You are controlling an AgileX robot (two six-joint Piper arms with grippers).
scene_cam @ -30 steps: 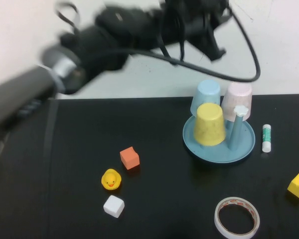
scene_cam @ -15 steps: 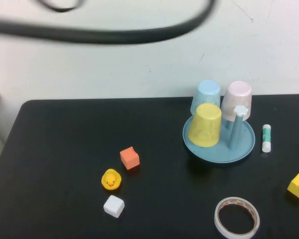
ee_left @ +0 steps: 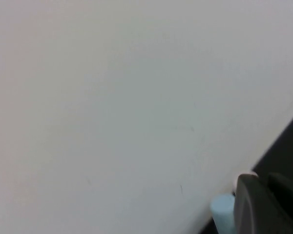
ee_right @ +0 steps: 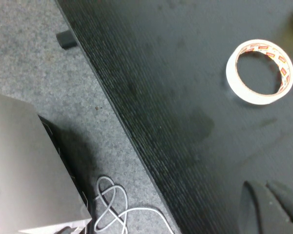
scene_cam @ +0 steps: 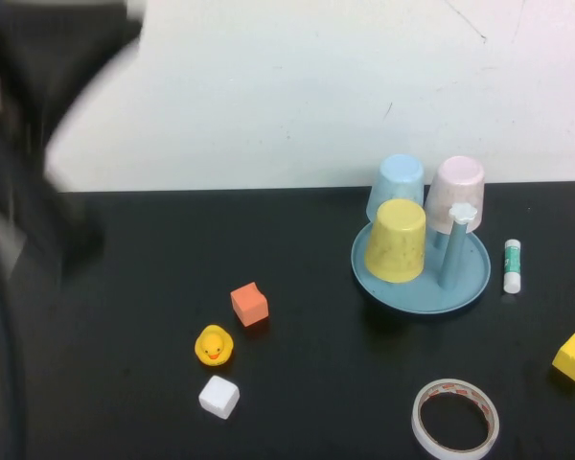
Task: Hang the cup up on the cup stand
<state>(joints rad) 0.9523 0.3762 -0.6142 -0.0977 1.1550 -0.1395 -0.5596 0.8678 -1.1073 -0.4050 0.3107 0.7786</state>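
Since earlier frame: left arm swung off far edge to left edge; cup [scene_cam: 396, 241] unmoved, inverted on cup stand [scene_cam: 471, 284] near far-right corner, presumably over peg, peg itself hidden. Left end effector [ee_left: 266, 204] faces wall, right end effector [ee_right: 268, 207] over near edge by tape roll [ee_right: 260, 71]; both cropped, opening indeterminate.

left arm [scene_cam: 34, 144]: blurred black bulk | left pincer [ee_left: 263, 204]: dark grey | right pincer [ee_right: 271, 207]: dark grey
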